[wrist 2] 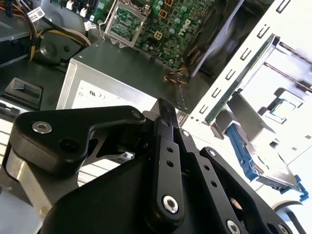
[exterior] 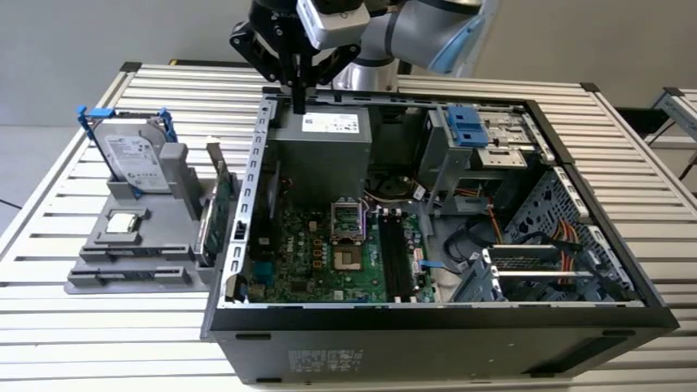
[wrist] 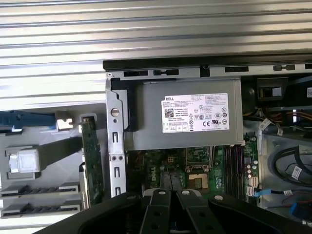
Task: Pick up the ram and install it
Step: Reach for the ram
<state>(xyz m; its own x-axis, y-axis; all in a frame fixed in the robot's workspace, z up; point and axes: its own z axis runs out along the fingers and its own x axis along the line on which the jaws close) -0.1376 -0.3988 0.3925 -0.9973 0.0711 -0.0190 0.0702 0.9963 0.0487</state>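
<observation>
**Ram (exterior: 205, 238) racked, well apart from closed fingers (wrist 2: 163, 146)**

Gripper (exterior: 297, 104) poised over the far rim of the computer case (exterior: 436, 327), just above the power supply (exterior: 316, 155). Fingers pressed together, nothing pinched. Ram upright on edge in the grey holder (exterior: 142, 273) outside the case, at the exterior view's left, beside the wider green card (exterior: 224, 204).

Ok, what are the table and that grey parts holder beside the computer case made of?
Table: metal, likely aluminium. It has pale silvery ribbed slats with a dull sheen.
Holder: looks like matte grey plastic, with blocky stepped shapes and no shine. Whether it is moulded or printed is unclear.
</observation>
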